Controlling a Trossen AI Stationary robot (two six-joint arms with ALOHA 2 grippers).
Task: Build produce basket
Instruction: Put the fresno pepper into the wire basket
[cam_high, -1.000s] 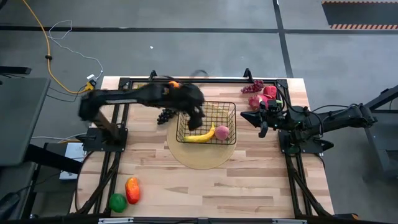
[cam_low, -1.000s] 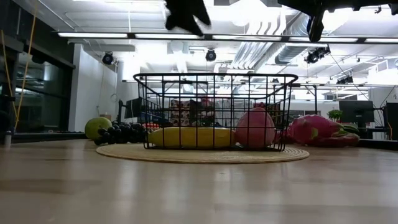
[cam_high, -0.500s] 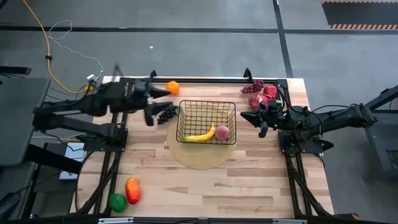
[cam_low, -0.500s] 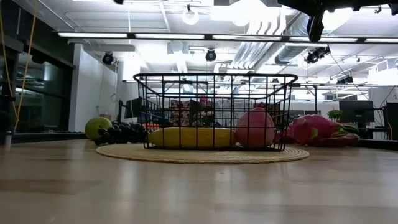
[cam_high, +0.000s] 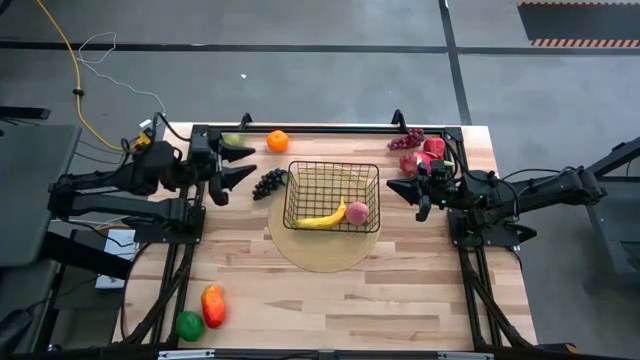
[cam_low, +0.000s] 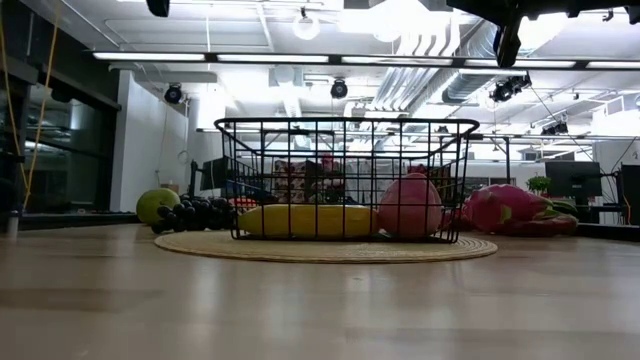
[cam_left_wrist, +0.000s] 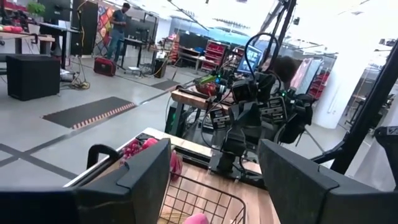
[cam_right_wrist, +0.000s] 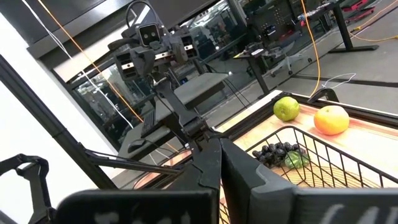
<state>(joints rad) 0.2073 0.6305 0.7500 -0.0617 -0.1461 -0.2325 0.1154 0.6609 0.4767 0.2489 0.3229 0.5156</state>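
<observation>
Left gripper hangs over the table's left side, just left of the black grapes, fingers spread partway with nothing between them. In its wrist view the two fingers stand clearly apart and empty. Right gripper waits right of the basket, fingers pressed together, nothing held; its wrist view shows the fingers meeting edge to edge.

One basket, sitting on the round woven straw mat mid-table. Inside it, two pieces: one banana along the near wall and one peach at its right end. The low view confirms both resting on the basket floor.

Outside, count them off: one bunch of black grapes touching the basket's left wall, one orange and one green pear at the far left edge, one red grape bunch, one dragon fruit and another red fruit at the far right corner, behind the right gripper. At the near left corner, one mango and one green ball, touching each other.
</observation>
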